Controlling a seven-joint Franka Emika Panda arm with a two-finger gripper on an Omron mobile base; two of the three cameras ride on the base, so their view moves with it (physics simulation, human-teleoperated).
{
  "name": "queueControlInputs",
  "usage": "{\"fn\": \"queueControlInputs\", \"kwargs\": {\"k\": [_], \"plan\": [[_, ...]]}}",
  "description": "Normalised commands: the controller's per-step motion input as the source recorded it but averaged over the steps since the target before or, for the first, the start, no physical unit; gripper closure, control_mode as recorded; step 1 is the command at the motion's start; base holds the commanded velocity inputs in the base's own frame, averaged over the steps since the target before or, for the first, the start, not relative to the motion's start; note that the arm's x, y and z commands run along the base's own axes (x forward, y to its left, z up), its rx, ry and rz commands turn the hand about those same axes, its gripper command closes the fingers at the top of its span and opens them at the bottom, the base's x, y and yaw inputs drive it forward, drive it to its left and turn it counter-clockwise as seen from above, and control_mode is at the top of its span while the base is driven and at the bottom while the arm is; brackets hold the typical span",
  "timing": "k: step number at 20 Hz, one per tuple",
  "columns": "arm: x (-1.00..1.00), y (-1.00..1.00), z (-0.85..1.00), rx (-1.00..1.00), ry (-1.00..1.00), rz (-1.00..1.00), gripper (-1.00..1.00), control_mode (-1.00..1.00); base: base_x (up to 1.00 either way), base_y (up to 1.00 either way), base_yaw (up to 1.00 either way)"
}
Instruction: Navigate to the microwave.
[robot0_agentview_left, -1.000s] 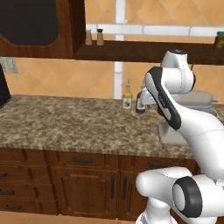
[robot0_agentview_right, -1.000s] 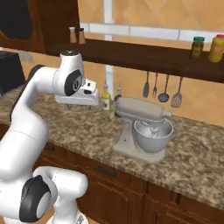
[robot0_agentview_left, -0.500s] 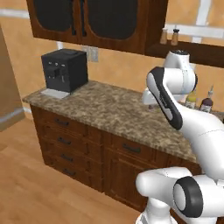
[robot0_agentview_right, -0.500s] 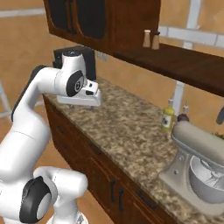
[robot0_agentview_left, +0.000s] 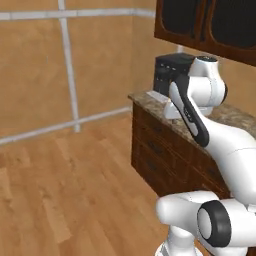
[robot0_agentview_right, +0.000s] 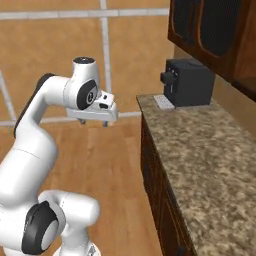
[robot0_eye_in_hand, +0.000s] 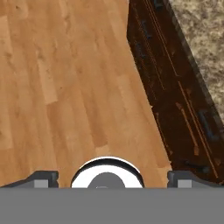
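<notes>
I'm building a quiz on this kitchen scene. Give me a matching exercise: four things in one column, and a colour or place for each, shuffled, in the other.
Things:
1. coffee machine
2. countertop
3. floor
4. pincer

Descriptions:
A. speckled brown stone
B. light wooden planks
C. hanging over the floor, beside the lower cabinets
D. black cube at the counter's far end

Pairs: 1-D, 2-A, 3-B, 4-C
</notes>
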Motion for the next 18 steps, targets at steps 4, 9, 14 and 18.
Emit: {"fn": "queueControlInputs", "kwargs": {"k": [4, 9, 14, 18], "plan": [[0.00, 0.00, 0.00, 0.00, 0.00, 0.00, -1.00, 1.00, 0.00, 0.00, 0.91], [0.00, 0.00, 0.00, 0.00, 0.00, 0.00, -1.00, 1.00, 0.00, 0.00, 0.93], [0.00, 0.00, 0.00, 0.00, 0.00, 0.00, -1.00, 1.00, 0.00, 0.04, 0.92], [0.00, 0.00, 0.00, 0.00, 0.00, 0.00, -1.00, 1.00, 0.00, 0.09, 0.89]]}}
